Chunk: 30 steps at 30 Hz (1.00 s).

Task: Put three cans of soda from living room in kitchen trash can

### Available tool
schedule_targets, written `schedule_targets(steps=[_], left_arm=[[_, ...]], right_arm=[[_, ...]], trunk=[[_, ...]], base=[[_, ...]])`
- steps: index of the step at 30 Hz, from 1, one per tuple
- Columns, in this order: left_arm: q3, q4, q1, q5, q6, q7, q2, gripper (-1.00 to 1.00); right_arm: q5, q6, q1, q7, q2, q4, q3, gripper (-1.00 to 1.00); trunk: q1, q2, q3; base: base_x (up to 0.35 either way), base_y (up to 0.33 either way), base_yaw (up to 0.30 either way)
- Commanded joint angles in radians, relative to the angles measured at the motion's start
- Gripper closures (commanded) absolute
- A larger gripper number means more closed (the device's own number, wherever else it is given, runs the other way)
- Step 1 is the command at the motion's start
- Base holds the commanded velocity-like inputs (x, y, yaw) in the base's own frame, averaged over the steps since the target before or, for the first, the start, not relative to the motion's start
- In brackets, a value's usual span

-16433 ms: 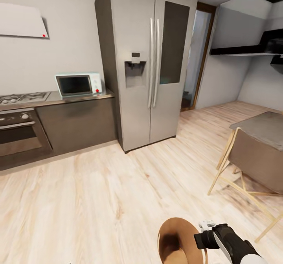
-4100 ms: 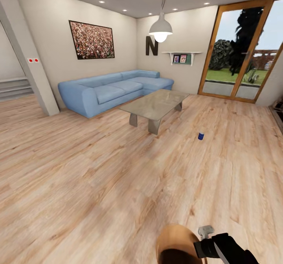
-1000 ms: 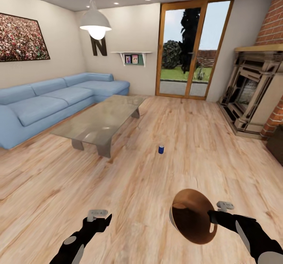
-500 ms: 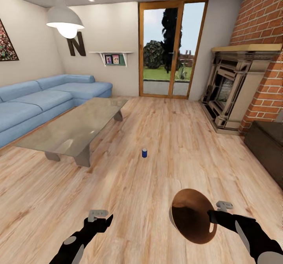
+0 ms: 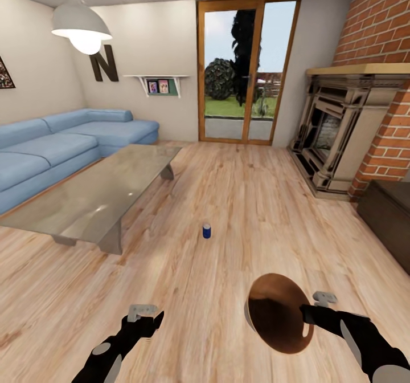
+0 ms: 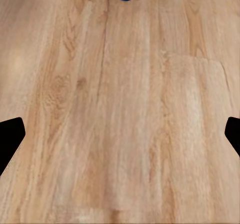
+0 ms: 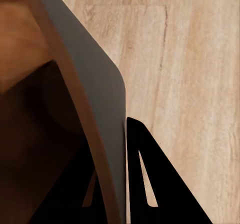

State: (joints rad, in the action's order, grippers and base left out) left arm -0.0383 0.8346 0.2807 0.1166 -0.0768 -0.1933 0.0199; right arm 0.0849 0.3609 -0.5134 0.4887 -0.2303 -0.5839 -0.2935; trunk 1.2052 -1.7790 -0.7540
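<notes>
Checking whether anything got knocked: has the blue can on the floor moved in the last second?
No. The blue can stands at the same spot off the glass coffee table's near corner; the camera moved.

We see a blue can point(image 5: 206, 231), blue sofa point(image 5: 62, 149), red brick fireplace point(image 5: 364, 115), brown-lined bin point(image 5: 277, 314), pale wood floor point(image 5: 239, 200)

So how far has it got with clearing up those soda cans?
Early days. The trash can is gripped at its rim by the right claw, and I see no cans inside it. The left claw is open and empty. One small blue can stands on the wood floor ahead, not yet picked up. Collecting and binning the cans is all left to do.
</notes>
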Motion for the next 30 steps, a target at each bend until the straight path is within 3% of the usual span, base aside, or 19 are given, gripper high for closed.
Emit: schedule_targets(steps=[1, 19, 24, 26, 30], left_arm=[[0.0, 0.0, 0.0, 0.0, 0.0, 0.0, 0.0, -1.0], [0.0, 0.0, 0.0, 0.001, 0.0, 0.0, 0.0, -1.0], [0.0, -0.001, 0.0, 0.0, 0.0, 0.0, 0.0, -1.0], [0.0, -0.015, 0.0, -0.001, 0.001, 0.0, -0.001, -1.0], [0.0, -0.035, 0.001, -0.001, 0.001, 0.001, -0.001, -1.0]], right_arm=[[-0.014, 0.003, -0.001, 0.007, 0.0, -0.001, -0.001, 1.0], [-0.014, 0.003, -0.001, 0.006, 0.0, -0.001, 0.0, 1.0], [-0.011, 0.019, -0.001, -0.035, 0.0, 0.001, -0.001, 1.0], [-0.008, 0.102, -0.002, -0.108, 0.0, -0.001, 0.0, 1.0], [-0.005, 0.251, -0.003, -0.165, 0.0, -0.004, 0.007, 1.0]], trunk=[[0.0, 0.0, 0.0], [0.0, 0.0, 0.0], [0.0, 0.0, 0.0], [0.0, 0.0, -0.002], [0.0, 0.0, -0.007]], base=[[0.324, 0.0, 0.0], [0.324, 0.0, 0.0], [0.324, 0.0, 0.0], [0.324, 0.0, 0.0], [0.324, 0.0, 0.0]])
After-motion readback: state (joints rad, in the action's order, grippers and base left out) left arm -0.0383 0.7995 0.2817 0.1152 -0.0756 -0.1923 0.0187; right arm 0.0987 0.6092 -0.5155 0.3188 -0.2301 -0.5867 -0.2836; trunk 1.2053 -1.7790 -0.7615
